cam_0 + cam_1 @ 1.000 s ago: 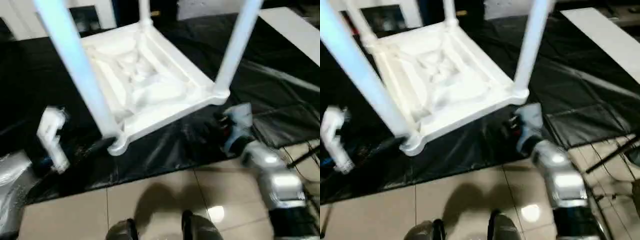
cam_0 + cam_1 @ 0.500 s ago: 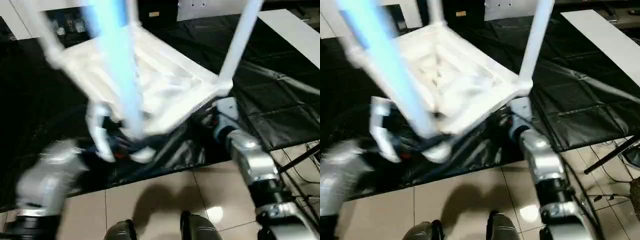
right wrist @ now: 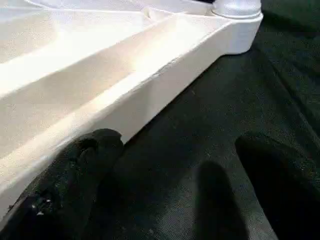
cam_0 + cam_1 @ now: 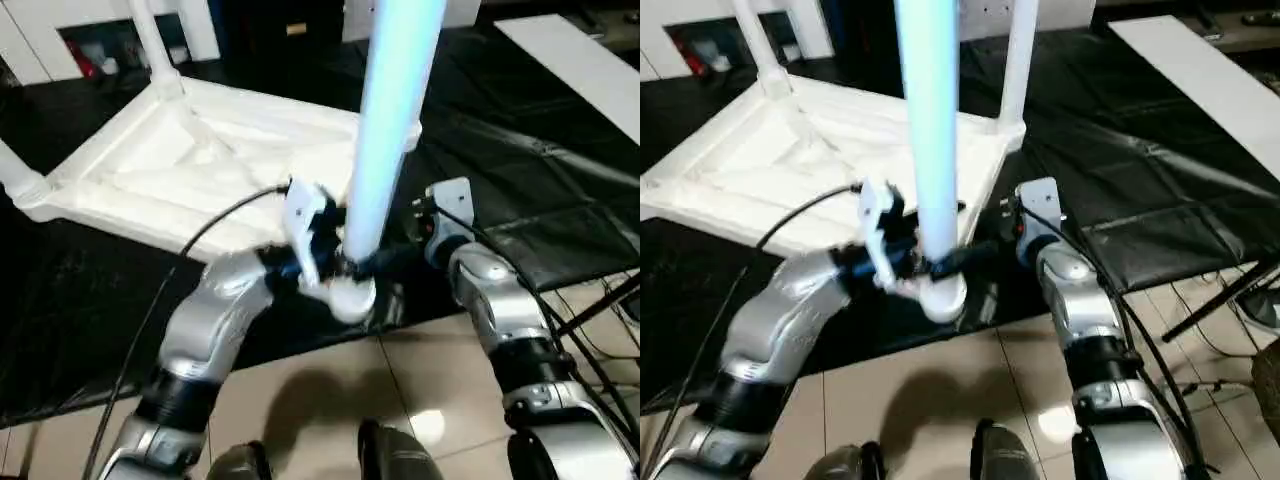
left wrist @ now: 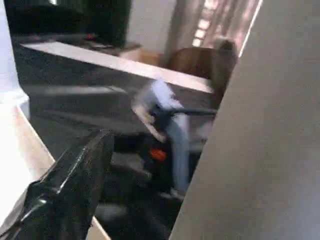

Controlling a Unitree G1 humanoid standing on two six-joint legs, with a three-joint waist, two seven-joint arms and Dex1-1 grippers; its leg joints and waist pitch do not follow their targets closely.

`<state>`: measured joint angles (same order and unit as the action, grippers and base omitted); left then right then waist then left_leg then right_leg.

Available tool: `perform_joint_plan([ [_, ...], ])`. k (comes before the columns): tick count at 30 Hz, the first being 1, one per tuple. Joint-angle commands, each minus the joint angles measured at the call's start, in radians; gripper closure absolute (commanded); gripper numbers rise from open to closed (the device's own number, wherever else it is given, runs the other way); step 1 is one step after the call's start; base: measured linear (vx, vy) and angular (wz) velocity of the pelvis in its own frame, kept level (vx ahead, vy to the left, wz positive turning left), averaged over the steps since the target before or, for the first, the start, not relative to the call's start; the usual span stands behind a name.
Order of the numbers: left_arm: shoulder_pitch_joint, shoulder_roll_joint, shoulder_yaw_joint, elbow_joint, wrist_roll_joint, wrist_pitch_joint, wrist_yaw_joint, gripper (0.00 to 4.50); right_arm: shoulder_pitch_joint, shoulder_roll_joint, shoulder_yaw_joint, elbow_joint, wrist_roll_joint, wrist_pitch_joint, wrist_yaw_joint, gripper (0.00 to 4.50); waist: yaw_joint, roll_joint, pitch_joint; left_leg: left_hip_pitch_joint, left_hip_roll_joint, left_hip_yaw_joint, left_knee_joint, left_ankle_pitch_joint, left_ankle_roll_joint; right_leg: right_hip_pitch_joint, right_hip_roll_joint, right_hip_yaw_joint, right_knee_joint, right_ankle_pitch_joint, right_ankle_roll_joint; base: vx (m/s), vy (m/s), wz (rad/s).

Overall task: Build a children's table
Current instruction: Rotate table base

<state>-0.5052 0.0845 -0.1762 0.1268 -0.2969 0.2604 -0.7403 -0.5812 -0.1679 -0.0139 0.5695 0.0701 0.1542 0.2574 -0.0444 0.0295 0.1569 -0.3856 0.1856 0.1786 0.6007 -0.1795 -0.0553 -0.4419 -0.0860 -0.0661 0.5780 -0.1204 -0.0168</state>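
Fingers of the left gripper (image 4: pixel 335 262) are spreading wide beside a table leg (image 4: pixel 385 140). Right gripper (image 4: pixel 425 232) is gaping wide, empty, near the upturned table top (image 4: pixel 190 165).

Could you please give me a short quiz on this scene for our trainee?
1. True or false: the table top lies underside up on the black cover.
2. Which gripper is at the base of the near leg? A: left gripper. B: right gripper.
3. Fill in: the right gripper's jaws are ___.
Key: 1 true; 2 A; 3 open.
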Motion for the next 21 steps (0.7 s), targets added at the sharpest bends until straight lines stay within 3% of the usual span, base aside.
perform_joint_plan([
  [1,-0.001,-0.003,-0.003,0.034,0.029,-0.042,0.013,0.06,0.017,-0.009,-0.018,-0.012,0.011,-0.013,-0.006,0.00,0.007,-0.002,-0.098,0.009,0.019,-0.004,-0.062,-0.194,0.098,0.075,-0.034,0.031,-0.064,-0.299,-0.230,0.000,0.000,0.00],
  [2,0.003,-0.001,-0.006,0.037,0.038,-0.055,0.017,0.06,0.033,-0.015,-0.025,-0.031,0.015,-0.009,-0.005,0.00,0.007,0.006,-0.100,0.008,0.020,-0.005,-0.061,-0.192,0.101,0.077,-0.034,0.030,-0.063,-0.282,-0.239,0.000,0.000,0.00],
  [3,0.014,0.003,-0.008,0.035,0.047,-0.068,0.021,0.06,0.062,-0.027,-0.034,-0.068,0.021,-0.002,0.002,0.00,0.012,0.001,-0.101,0.010,0.020,-0.003,-0.061,-0.195,0.106,0.077,-0.035,0.031,-0.063,-0.284,-0.242,0.000,0.000,0.00],
  [4,0.027,0.009,-0.010,0.028,0.050,-0.073,0.019,0.06,0.086,-0.036,-0.040,-0.100,0.026,0.003,0.010,0.00,0.014,0.008,-0.103,0.009,0.021,-0.004,-0.060,-0.190,0.108,0.080,-0.035,0.032,-0.061,-0.277,-0.243,0.000,0.000,0.00],
  [5,0.027,0.009,-0.010,0.028,0.050,-0.073,0.019,0.06,0.086,-0.036,-0.040,-0.100,0.026,0.003,0.010,0.00,0.016,0.005,-0.104,0.009,0.021,-0.003,-0.060,-0.183,0.114,0.080,-0.035,0.032,-0.063,-0.270,-0.243,0.000,0.000,0.00],
  [6,0.093,0.024,0.017,-0.045,0.013,-0.049,0.015,0.06,0.174,-0.049,-0.053,-0.247,0.073,0.030,0.064,0.00,0.020,0.019,-0.111,0.008,0.022,-0.004,-0.058,-0.167,0.120,0.086,-0.035,0.031,-0.058,-0.240,-0.251,0.000,0.000,0.00],
  [8,0.162,0.039,0.043,-0.116,-0.023,-0.025,0.012,0.06,0.255,-0.052,-0.061,-0.388,0.126,0.056,0.108,0.00,0.023,0.012,-0.112,-0.004,0.025,-0.006,-0.059,-0.140,0.152,0.092,-0.034,0.032,-0.051,-0.184,-0.262,0.000,0.000,0.00],
  [11,0.229,0.063,0.050,-0.177,-0.062,0.006,-0.012,0.06,0.320,-0.050,-0.067,-0.513,0.174,0.112,0.120,0.00,0.021,0.022,-0.111,0.005,0.022,-0.002,-0.059,-0.192,0.145,0.083,-0.033,0.028,-0.066,-0.319,-0.234,0.000,0.000,0.00],
  [12,0.278,0.075,0.058,-0.224,-0.101,0.030,-0.029,0.06,0.358,-0.051,-0.067,-0.582,0.196,0.151,0.117,0.00,0.020,0.025,-0.104,0.008,0.024,-0.004,-0.063,-0.247,0.108,0.075,-0.032,0.024,-0.078,-0.450,-0.185,0.000,0.000,0.00],
  [13,0.312,0.084,0.063,-0.256,-0.125,0.048,-0.036,0.06,0.385,-0.054,-0.063,-0.629,0.208,0.169,0.118,0.00,0.022,0.026,-0.103,0.010,0.025,-0.005,-0.065,-0.256,0.097,0.073,-0.031,0.024,-0.080,-0.479,-0.171,0.000,0.000,0.00],
  [15,0.359,0.092,0.074,-0.291,-0.143,0.065,-0.026,0.06,0.424,-0.064,-0.050,-0.685,0.215,0.187,0.121,0.00,0.022,0.025,-0.097,0.023,0.020,-0.005,-0.064,-0.320,0.063,0.053,-0.026,0.022,-0.101,-0.615,-0.104,0.000,0.000,0.00],
  [17,0.426,0.098,0.102,-0.326,-0.150,0.077,0.006,0.06,0.475,-0.078,-0.033,-0.753,0.209,0.223,0.119,0.00,0.020,0.024,-0.095,0.024,0.017,-0.006,-0.066,-0.335,0.053,0.051,-0.024,0.020,-0.106,-0.649,-0.075,0.000,0.000,0.00],
  [18,0.502,0.092,0.152,-0.361,-0.155,0.078,0.059,0.06,0.530,-0.092,-0.009,-0.826,0.179,0.268,0.103,0.00,0.013,0.015,-0.094,0.018,0.012,-0.007,-0.062,-0.355,0.038,0.050,-0.021,0.014,-0.116,-0.728,-0.021,0.000,0.000,0.00],
  [19,0.533,0.080,0.183,-0.376,-0.158,0.072,0.092,0.06,0.555,-0.094,0.002,-0.861,0.162,0.285,0.091,0.00,0.014,0.019,-0.095,0.017,0.010,-0.010,-0.062,-0.352,0.033,0.050,-0.022,0.013,-0.116,-0.738,-0.006,0.000,0.000,0.00],
  [20,0.557,0.068,0.209,-0.390,-0.154,0.066,0.131,0.06,0.580,-0.091,0.010,-0.899,0.154,0.303,0.078,0.00,0.006,0.012,-0.090,0.017,0.003,-0.009,-0.057,-0.379,0.027,0.038,-0.017,0.004,-0.132,-0.811,0.037,0.000,0.000,0.00],
  [21,0.571,0.060,0.224,-0.401,-0.150,0.064,0.156,0.06,0.597,-0.089,0.014,-0.925,0.153,0.315,0.070,0.00,0.002,0.015,-0.093,0.023,-0.002,-0.012,-0.050,-0.396,0.018,0.032,-0.015,-0.006,-0.144,-0.848,0.070,0.000,0.000,0.00],
])
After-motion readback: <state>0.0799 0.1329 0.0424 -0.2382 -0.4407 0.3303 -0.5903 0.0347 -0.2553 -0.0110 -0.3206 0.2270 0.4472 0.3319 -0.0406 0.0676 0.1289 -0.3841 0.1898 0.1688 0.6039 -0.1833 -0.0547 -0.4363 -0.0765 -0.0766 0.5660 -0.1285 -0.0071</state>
